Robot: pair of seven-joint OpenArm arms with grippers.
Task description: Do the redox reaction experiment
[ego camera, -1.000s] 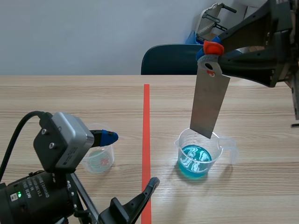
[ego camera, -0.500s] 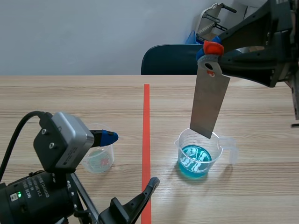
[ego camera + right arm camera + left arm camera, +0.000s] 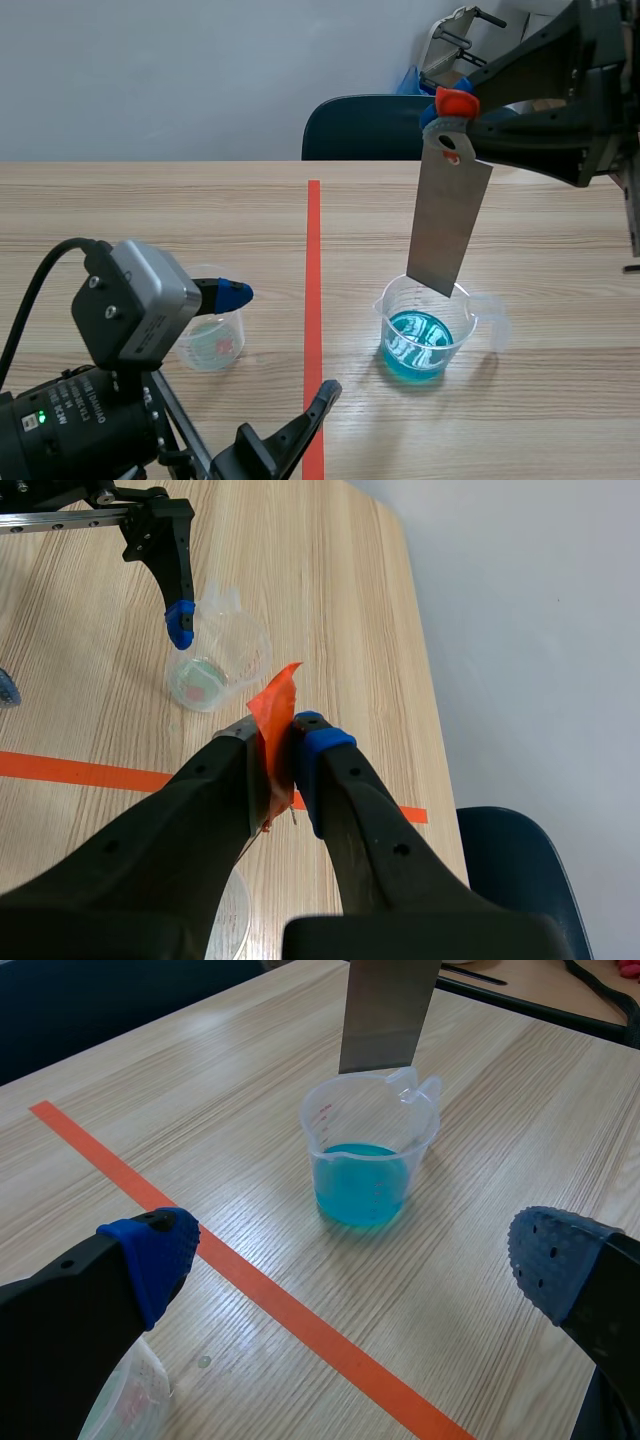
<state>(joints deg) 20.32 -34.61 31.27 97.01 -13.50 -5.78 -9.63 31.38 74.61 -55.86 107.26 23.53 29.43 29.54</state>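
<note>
A grey metal strip (image 3: 447, 218) hangs upright from my right gripper (image 3: 448, 110), which is shut on its orange-taped top end (image 3: 277, 735). The strip's lower edge (image 3: 382, 1020) sits just above the far rim of a clear beaker (image 3: 425, 328) holding blue liquid (image 3: 360, 1196). My left gripper (image 3: 350, 1260) stands open low over the table, a little short of that beaker. A second small clear beaker (image 3: 212, 333), nearly empty, stands beside the left gripper's blue-tipped finger (image 3: 233, 294); it also shows in the right wrist view as a clear beaker (image 3: 215, 660).
An orange-red tape line (image 3: 314, 290) runs down the middle of the wooden table (image 3: 200, 220). A dark blue chair back (image 3: 365, 128) stands behind the table's far edge. The left arm's camera housing (image 3: 135, 300) fills the near left.
</note>
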